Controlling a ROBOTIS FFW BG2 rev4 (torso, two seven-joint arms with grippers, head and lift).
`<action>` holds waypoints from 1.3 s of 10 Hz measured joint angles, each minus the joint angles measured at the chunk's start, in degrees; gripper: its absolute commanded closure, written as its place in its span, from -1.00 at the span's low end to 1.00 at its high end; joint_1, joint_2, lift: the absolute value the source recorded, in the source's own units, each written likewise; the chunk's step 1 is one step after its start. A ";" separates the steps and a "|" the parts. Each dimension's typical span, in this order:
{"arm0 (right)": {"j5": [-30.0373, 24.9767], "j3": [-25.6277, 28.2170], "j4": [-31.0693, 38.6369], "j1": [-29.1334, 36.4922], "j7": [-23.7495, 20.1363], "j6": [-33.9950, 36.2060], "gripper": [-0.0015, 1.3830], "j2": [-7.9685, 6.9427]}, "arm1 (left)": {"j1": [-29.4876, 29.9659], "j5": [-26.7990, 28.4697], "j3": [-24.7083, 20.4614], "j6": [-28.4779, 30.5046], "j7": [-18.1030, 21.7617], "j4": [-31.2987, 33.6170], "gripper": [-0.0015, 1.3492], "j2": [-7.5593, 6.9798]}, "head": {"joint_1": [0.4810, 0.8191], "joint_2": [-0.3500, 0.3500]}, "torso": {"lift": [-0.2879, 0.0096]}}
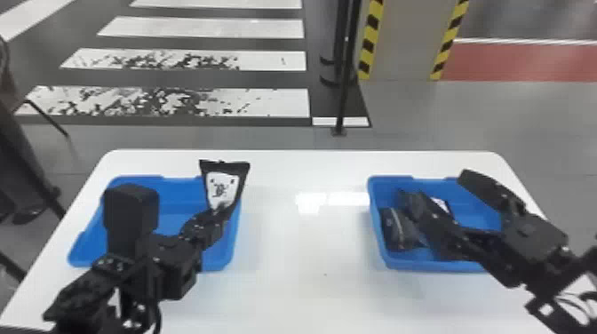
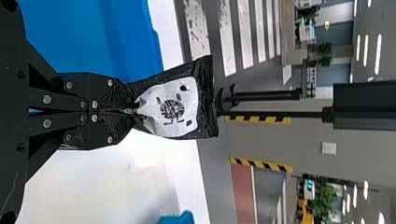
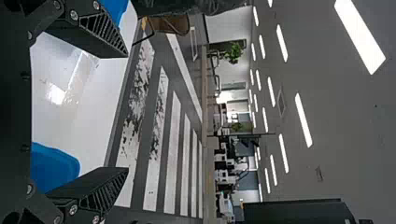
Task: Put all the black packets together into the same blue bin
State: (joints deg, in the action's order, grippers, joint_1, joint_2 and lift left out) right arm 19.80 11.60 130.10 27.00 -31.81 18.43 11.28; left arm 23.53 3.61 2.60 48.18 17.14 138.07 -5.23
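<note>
Black packet (image 1: 222,188) is standing upright, its wide end up, near the right-hand wall of the left bin (image 1: 137,179). The left gripper (image 2: 133,111) is clenching it by its lower end, with the jaws closed on the film and the pale label facing outward. The left arm (image 1: 173,266) is hiding part of that bin, so whether any packets are waiting inside is something I cannot tell.

Between the bins, the white table (image 1: 306,253) is reflecting the lights.

Over on the right, other black packets (image 1: 395,228) are lying together in the right bin (image 1: 426,266), overlapping too much for a sure count. The right gripper (image 3: 127,112) is hovering over them, its jaws spread and grasping nothing.

Judging by this, the task is nearing its end: the gathering seems to be happening in the right bin, and the gripped packet is awaiting its trip across and its release there. Until the left bin is fully visible, calling this the last one is remaining a guess.
</note>
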 measured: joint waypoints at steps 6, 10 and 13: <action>8.25 -13.68 -9.90 -10.97 0.00 -0.01 -0.76 2.54 | -2.60 -7.96 11.47 -2.61 0.75 0.09 0.82 -4.06 | 0.27 -0.20 | 0.20; 10.18 -18.17 -12.58 -14.46 0.07 -0.24 0.04 3.20 | -4.39 -10.49 15.94 -3.71 1.22 0.09 0.82 -5.71 | 0.27 -0.25 | 0.20; 10.12 -18.97 -9.97 -14.07 1.77 5.09 0.65 3.34 | -4.24 -10.40 15.36 -4.01 1.22 0.09 0.81 -5.50 | 0.27 -0.19 | 0.20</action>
State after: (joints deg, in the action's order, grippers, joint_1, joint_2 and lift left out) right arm 29.93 -7.37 120.13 12.93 -30.04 23.52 14.62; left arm 19.30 -6.78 17.96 44.17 18.37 138.16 -10.73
